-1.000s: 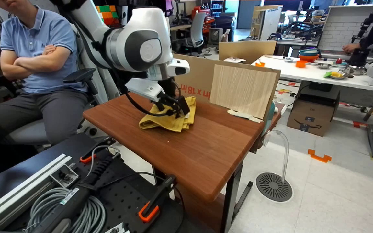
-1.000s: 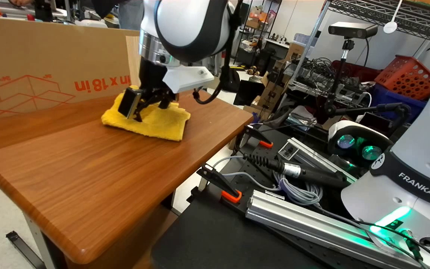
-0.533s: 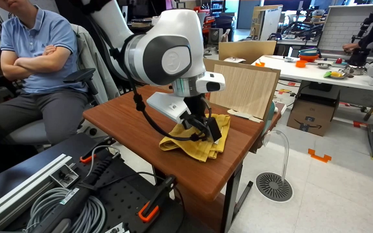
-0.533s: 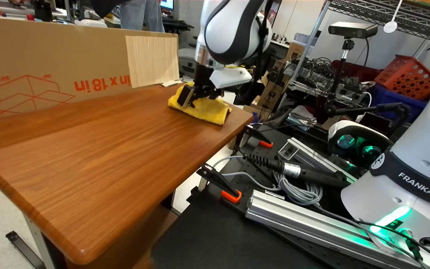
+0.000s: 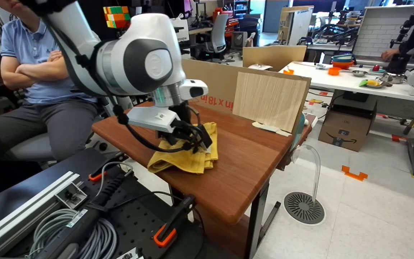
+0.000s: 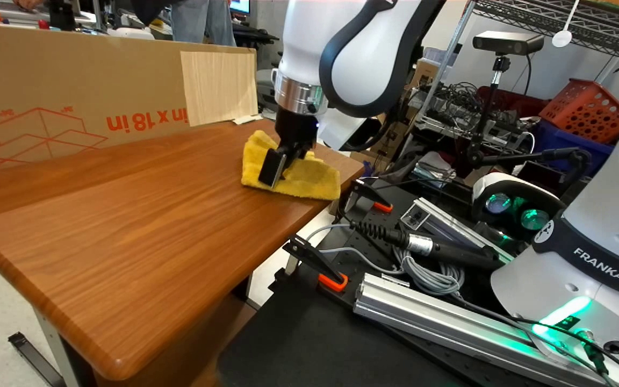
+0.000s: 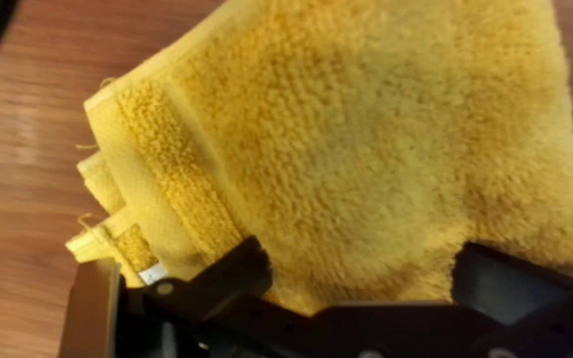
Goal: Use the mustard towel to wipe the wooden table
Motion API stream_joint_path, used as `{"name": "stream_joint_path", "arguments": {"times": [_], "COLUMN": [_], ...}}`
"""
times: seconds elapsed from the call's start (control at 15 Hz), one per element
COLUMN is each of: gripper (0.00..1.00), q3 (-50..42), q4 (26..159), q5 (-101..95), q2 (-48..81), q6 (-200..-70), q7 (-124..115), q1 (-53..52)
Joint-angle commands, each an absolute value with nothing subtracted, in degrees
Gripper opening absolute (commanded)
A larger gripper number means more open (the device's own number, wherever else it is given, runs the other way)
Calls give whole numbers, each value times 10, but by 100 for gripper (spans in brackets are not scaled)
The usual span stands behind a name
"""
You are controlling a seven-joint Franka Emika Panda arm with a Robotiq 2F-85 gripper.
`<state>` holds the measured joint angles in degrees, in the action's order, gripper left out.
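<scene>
The mustard towel lies folded on the wooden surface, one corner reaching the edge that faces the black workbench in both exterior views. The fingers are released, spread well apart with their tips down on the terry pile, which spans the gap between them. Beside one finger a white label peeks from the layers, and a pale wood-grain panel stands against the cardboard.

The wooden table was shared by both exterior views, looked down on obliquely from opposite ends. In the wrist view, the mustard towel was faced from above at close range.
</scene>
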<state>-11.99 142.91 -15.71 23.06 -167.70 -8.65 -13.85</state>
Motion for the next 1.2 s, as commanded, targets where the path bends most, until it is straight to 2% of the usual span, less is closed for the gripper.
{"name": "stream_joint_path", "arguments": {"times": [0.0,0.33,0.6,0.8,1.13], "gripper": [100,100,100,100,100], "q3": [-92,-66,-42,-51,-64], "q4": [1456,1401,1361,1401,1508], "q5": [-182,-174,-143,-161,-171], "q2": [223,247,250,190,17], "q6": [-1707,-1700,-1676,-1684,-1690], "q7": [-116,-139,-138,-137,-136], "q1": [-218,-278,-261,-271,-275]}}
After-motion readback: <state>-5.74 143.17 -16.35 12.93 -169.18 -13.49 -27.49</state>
